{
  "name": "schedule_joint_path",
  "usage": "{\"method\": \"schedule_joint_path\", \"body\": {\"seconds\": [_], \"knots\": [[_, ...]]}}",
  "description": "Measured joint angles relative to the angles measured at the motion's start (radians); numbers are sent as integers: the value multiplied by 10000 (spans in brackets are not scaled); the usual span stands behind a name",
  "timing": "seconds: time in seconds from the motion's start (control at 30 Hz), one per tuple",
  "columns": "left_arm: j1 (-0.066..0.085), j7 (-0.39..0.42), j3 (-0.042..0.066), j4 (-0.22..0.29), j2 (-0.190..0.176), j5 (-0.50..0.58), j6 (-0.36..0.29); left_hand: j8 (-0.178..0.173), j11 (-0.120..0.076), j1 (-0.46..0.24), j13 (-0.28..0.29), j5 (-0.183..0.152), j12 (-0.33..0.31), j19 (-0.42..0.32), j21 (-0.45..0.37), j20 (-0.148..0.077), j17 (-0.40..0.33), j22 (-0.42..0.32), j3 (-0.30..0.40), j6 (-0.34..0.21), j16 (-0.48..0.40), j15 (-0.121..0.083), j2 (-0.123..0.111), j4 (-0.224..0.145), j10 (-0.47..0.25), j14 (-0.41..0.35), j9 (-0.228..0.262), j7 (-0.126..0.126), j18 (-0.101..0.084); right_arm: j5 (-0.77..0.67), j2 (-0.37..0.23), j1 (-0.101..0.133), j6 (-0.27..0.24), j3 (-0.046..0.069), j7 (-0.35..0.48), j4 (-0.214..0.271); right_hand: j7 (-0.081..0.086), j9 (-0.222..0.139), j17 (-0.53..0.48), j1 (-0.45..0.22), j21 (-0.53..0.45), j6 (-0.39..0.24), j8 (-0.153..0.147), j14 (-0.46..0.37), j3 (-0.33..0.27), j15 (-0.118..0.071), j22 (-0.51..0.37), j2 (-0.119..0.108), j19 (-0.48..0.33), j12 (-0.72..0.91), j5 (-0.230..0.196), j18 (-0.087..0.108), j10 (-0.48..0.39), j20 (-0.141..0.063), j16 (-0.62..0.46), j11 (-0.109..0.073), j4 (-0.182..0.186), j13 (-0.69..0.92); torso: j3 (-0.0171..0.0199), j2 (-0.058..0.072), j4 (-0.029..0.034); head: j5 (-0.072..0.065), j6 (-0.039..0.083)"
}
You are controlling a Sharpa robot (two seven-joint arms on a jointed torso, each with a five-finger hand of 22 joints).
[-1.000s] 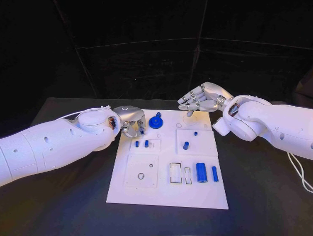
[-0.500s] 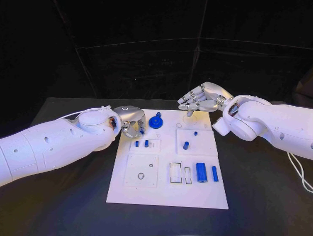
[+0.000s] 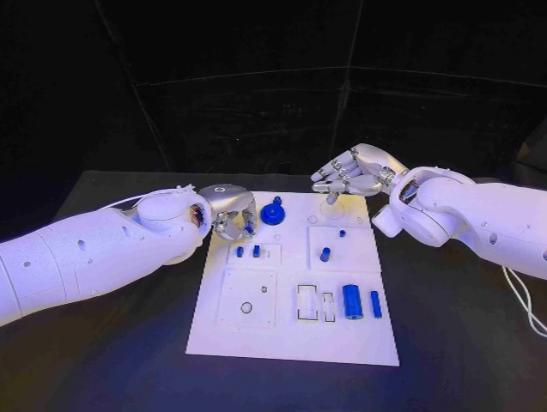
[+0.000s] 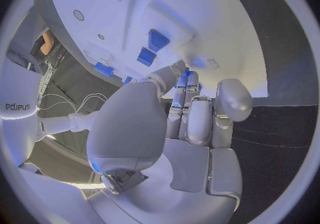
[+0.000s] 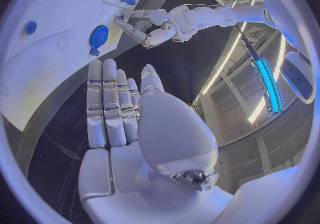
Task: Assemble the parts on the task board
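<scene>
The white task board (image 3: 286, 335) lies mid-table. A blue gear-like knob (image 3: 272, 212) stands near its far edge. My left hand (image 3: 230, 210) hovers at the board's far left corner, just left of the knob, with its fingers curled. It pinches a small blue part (image 4: 186, 80) between thumb and fingertips. My right hand (image 3: 348, 176) floats above the far edge, right of the knob, with straight fingers side by side and nothing in it (image 5: 127, 128). Two blue pegs (image 3: 247, 251) stand below the left hand.
More blue parts stand on the board: a peg (image 3: 325, 254), a thick cylinder (image 3: 351, 301) and a thin bar (image 3: 376, 303) beside white slots (image 3: 306, 301). Black table (image 3: 471, 343) runs on both sides. A white cable (image 3: 527, 309) lies at the right.
</scene>
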Motion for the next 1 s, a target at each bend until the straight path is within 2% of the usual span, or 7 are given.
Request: {"method": "schedule_joint_path", "body": {"seconds": [1.0], "knots": [[0,185,1,39,-22,23,-46,-38,0,-41,-4,0,-126,0,-46,0,13,-7,29,0,0,0,-41,28,0,0,4,0,0,0,-12,0,0,0,0,5,0,0,0,0,0,0,0,0,0,0,2,0,0,0,0,-1,0,-1,0,0,0,2,0,6,-5,12,-8]]}}
